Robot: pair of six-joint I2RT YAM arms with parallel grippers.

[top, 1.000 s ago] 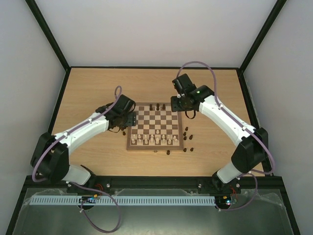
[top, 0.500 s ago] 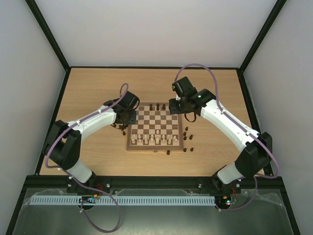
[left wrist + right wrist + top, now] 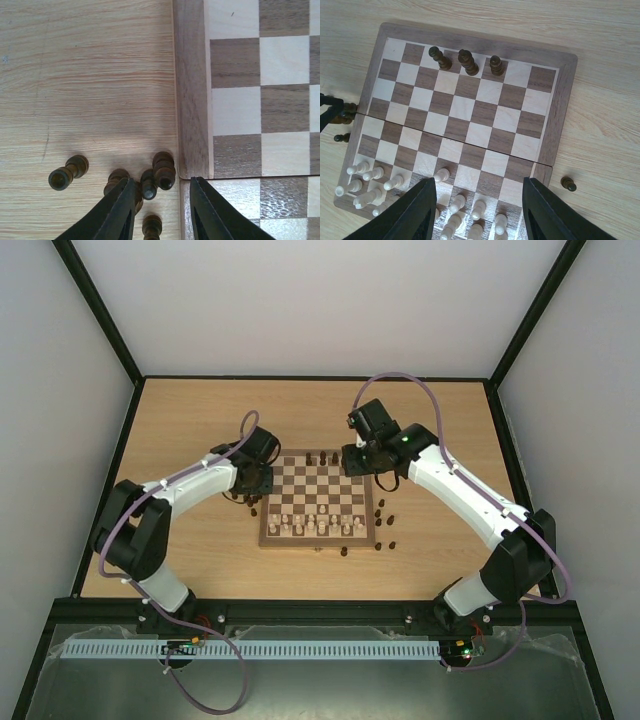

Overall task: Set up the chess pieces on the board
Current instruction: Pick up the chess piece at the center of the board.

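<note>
Beside the board (image 3: 192, 100) corner, chess pieces (image 3: 68, 173) lie toppled, axes mixed; left claw (image 3: 161, 183) part-open over them

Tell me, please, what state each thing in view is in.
board, laid flat, partly set up.
dark chess pieces on it, three upright, far row.
loose dark chess pieces, beside the board, some toppled.
left gripper, open, straddling some of those.
cream chessmen, standing, near rows.
right gripper, open, empty.
</note>
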